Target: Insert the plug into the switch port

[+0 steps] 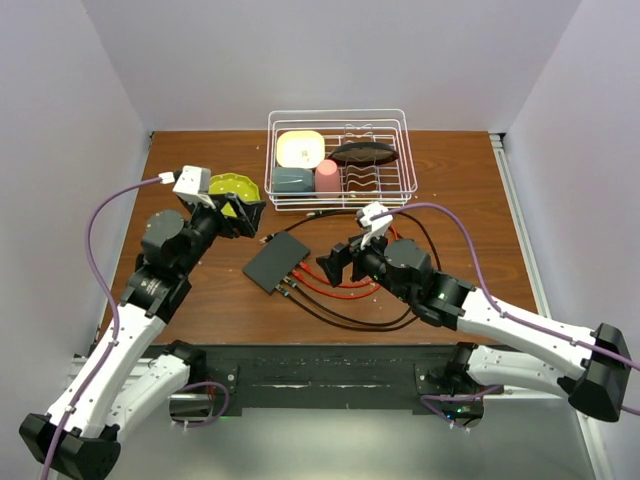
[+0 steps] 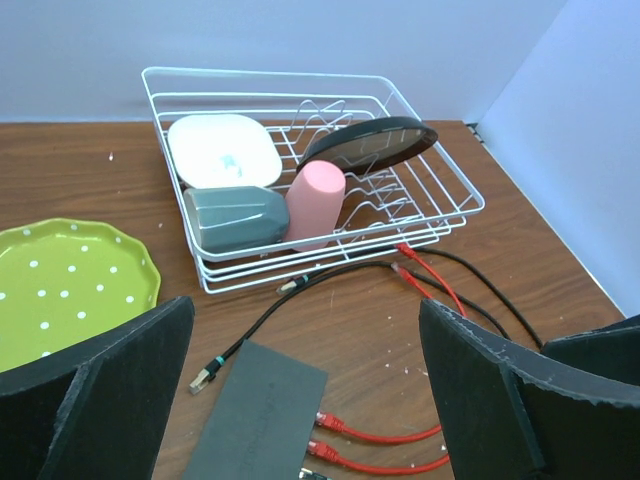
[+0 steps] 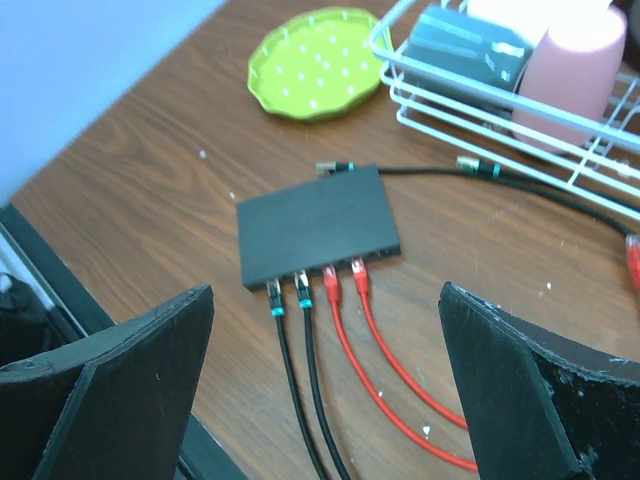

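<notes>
Left gripper (image 1: 243, 213) and right gripper (image 1: 338, 262): both released, empty. Switch (image 1: 277, 261) at the middle of the table (image 1: 220, 300), four cables (image 3: 277, 292) seated. Loose plug (image 2: 203, 378) just beside its far side. Pinch behind the connector, push straight.

Left end effector (image 1: 244, 216) gaping, right end effector (image 1: 333, 264) gaping, both empty

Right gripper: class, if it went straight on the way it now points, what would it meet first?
Probably the switch, or the cables plugged into its near edge; depth is unclear.
</notes>
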You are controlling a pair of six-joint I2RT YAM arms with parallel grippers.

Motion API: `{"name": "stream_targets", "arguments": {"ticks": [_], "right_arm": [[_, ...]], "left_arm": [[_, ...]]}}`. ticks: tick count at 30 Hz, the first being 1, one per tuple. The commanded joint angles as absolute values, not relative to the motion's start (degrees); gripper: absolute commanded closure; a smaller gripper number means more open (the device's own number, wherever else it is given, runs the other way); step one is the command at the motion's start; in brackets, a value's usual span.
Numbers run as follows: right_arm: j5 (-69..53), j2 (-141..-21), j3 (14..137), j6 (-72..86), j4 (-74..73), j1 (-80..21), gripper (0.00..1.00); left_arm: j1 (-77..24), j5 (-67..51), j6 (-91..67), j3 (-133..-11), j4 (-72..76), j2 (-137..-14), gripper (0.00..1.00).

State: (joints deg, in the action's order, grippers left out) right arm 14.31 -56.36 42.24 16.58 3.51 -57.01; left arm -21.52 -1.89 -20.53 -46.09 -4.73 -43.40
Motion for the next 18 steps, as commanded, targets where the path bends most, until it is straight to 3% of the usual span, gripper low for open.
{"name": "stream_targets", "arguments": {"ticks": [1, 5, 9, 12, 15, 18], "right_arm": [[15.7, -58.5, 45.8, 18.0, 3.1, -57.3, 0.01], [19.3, -58.5, 48.2, 20.3, 0.8, -57.3, 0.01], [27.9, -55.6, 45.2, 25.5, 8.6, -57.4, 0.01], [30.7, -52.6, 42.0, 19.2, 12.0, -57.3, 0.01], [41.7, -49.0, 40.1, 20.3, 11.0, -57.3, 0.01], [47.8, -45.4, 32.8, 12.1, 19.3, -57.4, 0.01]], "left_arm": [[-21.4, -2.3, -20.8, -45.7, -2.5, -43.6, 0.00], [-21.4, -1.5, -20.5, -44.4, -1.8, -43.2, 0.00], [-21.4, 0.6, -20.7, -43.9, -1.2, -43.7, 0.00], [-21.4, 1.4, -21.0, -42.7, -0.9, -43.4, 0.00], [-21.4, 1.6, -21.2, -40.3, 3.6, -43.4, 0.00], [-21.4, 4.1, -21.9, -39.8, 3.8, -44.4, 0.00]]}}
